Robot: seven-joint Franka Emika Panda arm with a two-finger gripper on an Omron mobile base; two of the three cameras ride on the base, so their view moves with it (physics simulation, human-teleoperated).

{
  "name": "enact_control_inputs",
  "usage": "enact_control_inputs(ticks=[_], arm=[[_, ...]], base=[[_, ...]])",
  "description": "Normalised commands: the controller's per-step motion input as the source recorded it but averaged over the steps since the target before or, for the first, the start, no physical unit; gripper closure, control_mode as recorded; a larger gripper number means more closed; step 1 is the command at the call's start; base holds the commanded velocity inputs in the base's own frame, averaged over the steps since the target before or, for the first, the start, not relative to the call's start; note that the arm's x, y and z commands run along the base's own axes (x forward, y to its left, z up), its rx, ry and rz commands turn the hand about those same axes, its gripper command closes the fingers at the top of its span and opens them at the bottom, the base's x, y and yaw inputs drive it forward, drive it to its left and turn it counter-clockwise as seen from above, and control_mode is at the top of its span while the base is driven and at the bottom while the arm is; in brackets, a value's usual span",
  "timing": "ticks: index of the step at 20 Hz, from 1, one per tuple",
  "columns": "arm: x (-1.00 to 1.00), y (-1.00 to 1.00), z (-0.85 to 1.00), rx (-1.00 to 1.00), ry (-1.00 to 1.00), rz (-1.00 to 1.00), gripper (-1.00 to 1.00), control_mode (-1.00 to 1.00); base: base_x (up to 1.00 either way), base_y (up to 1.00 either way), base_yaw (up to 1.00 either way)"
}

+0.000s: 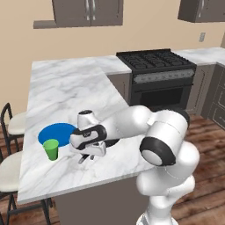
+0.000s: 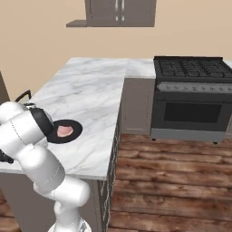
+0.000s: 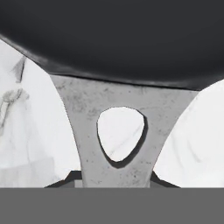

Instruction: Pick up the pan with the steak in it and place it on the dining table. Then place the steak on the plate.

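A white robot arm reaches low over the dining table [image 1: 66,92], its gripper [image 1: 86,157] set down at the near edge of the marble top beside the pan [image 2: 65,131]; the black pan rests flat on the stone, largely hidden behind the arm in the left base view and plain to see in the right base view, where the steak [image 2: 65,131], a small pink slab, lies inside it near the middle. From the hand camera the pan's dark rim [image 3: 113,39] arches across the top, and its grey handle [image 3: 87,144], pierced by a rounded hanging hole, runs straight down toward the fingers; dark finger edges peek out on both sides of the handle's lower end, yet whether they pinch the handle or stand spread around it cannot be told from these pictures. The blue plate [image 1: 55,133] lies flat on the table just beyond the hand, to the left in the left base view, close to the pan; a small green cup [image 1: 51,149] stands upright at the plate's near edge, overlapping it from this angle. Stools [image 1: 11,125] with cream seats line the table's left side; a black stove [image 1: 160,74] stands against the far wall between grey cabinets, over a wooden floor.
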Motion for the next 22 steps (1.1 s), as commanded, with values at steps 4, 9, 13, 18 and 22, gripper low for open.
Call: enact_control_inputs(ticks=[4,9,13,18,22], arm=[[0.11,0.08,-0.39,-0.07,-0.03,0.00,1.00,-1.00],[0.04,0.09,-0.40,-0.01,0.00,0.00,1.00,-1.00],[0.03,0.03,-0.18,-0.02,0.00,0.00,1.00,-1.00],[0.00,0.00,0.00,0.00,0.00,0.00,-1.00,-1.00],[-0.01,0.00,0.13,0.00,-0.07,-0.02,-1.00,-1.00]], base=[[0.00,0.00,0.00],[0.00,0.00,0.00],[0.00,0.00,0.00],[0.00,0.00,0.00],[0.00,0.00,0.00]])
